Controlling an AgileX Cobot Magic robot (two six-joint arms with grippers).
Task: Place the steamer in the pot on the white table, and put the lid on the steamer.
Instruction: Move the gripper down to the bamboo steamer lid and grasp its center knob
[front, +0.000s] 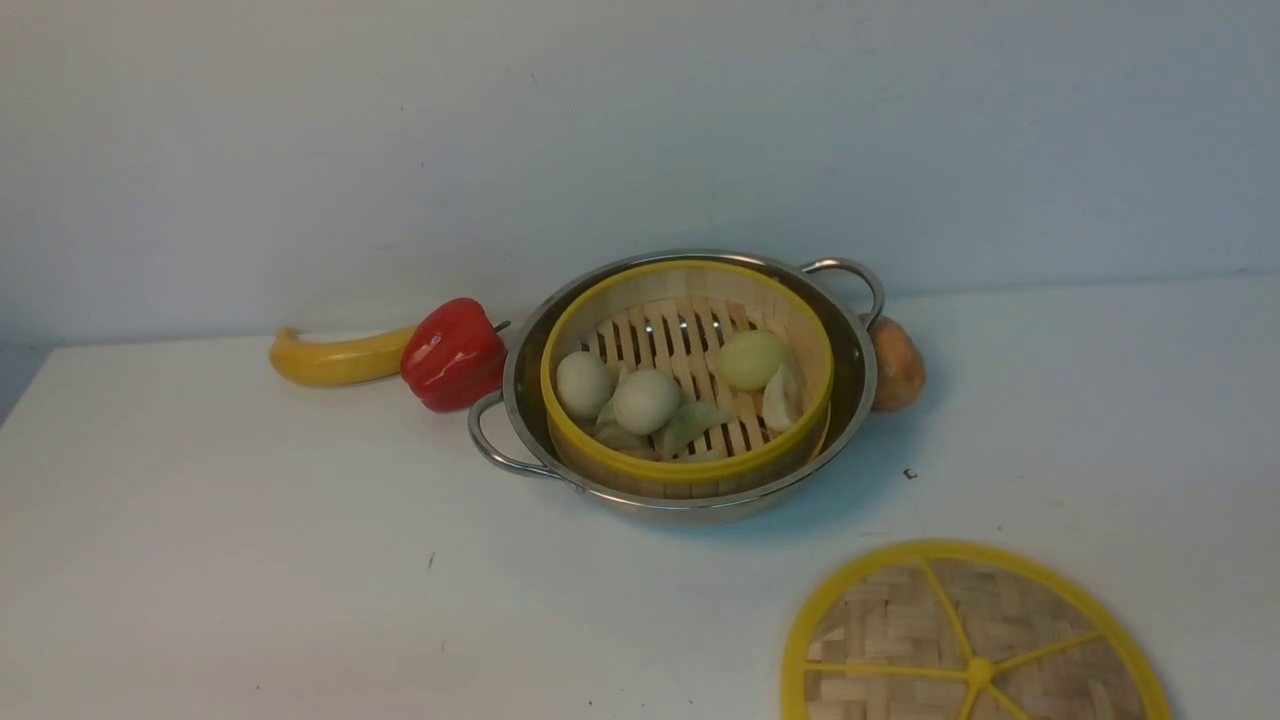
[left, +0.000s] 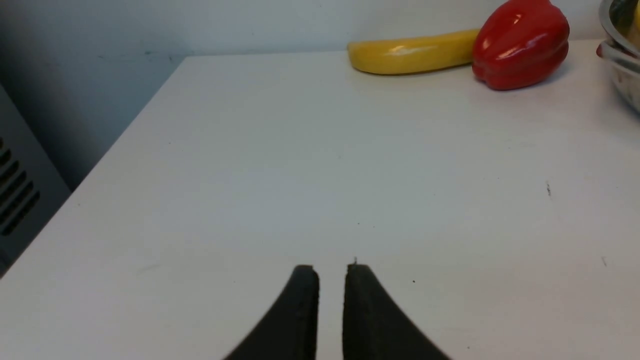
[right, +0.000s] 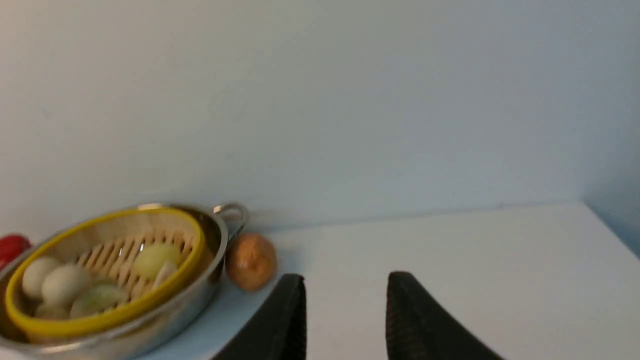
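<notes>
The steamer (front: 690, 468), a bamboo basket with yellow rims holding pale buns and dumplings, sits inside the shiny steel pot (front: 862, 345) at the back middle of the white table (front: 250, 560). The lid (front: 975, 640), a flat woven disc with yellow spokes, lies on the table at the front right, apart from the pot. Neither gripper shows in the front view. My left gripper (left: 331, 270) hovers over bare table with its jaws almost together and nothing between them. My right gripper (right: 345, 280) is open and empty, to the right of the pot (right: 165, 320) and steamer (right: 100, 315).
A yellow banana (front: 335, 358) and a red pepper (front: 455, 352) lie left of the pot. A brown potato (front: 897, 365) touches the pot's right side. A wall stands behind the table. The table's left edge (left: 125, 145) shows in the left wrist view.
</notes>
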